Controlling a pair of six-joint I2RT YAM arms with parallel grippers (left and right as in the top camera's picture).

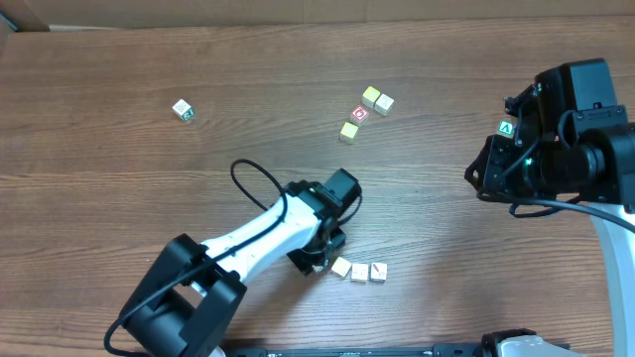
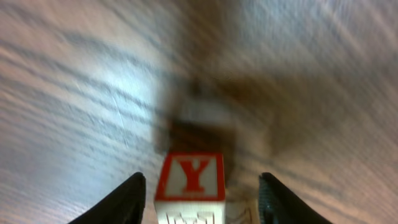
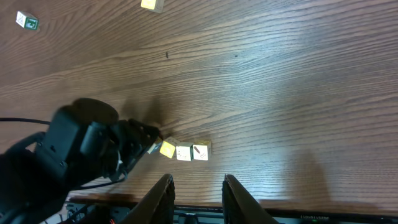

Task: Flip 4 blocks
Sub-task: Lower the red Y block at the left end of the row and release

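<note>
Three small cream blocks lie in a row near the front edge: one (image 1: pixel 341 267) beside my left gripper (image 1: pixel 321 260), then two more (image 1: pixel 360 272) (image 1: pixel 378 272). In the left wrist view the nearest block (image 2: pixel 191 177) shows a red-framed Y face and sits between the fingers of my left gripper (image 2: pixel 202 182), with a gap on each side, so the jaws are open and not touching it. The right wrist view shows the row from afar, its first block (image 3: pixel 168 148) yellow on top. My right gripper (image 3: pixel 198 182) hangs open above the table with nothing between its fingers.
A cluster sits at the back centre: two cream cubes (image 1: pixel 370 96) (image 1: pixel 384 103), a red-faced cube (image 1: pixel 359 114) and a yellowish cube (image 1: pixel 349 130). A lone white-and-green cube (image 1: pixel 183 110) lies far left. The right arm (image 1: pixel 556 129) stands at the right edge.
</note>
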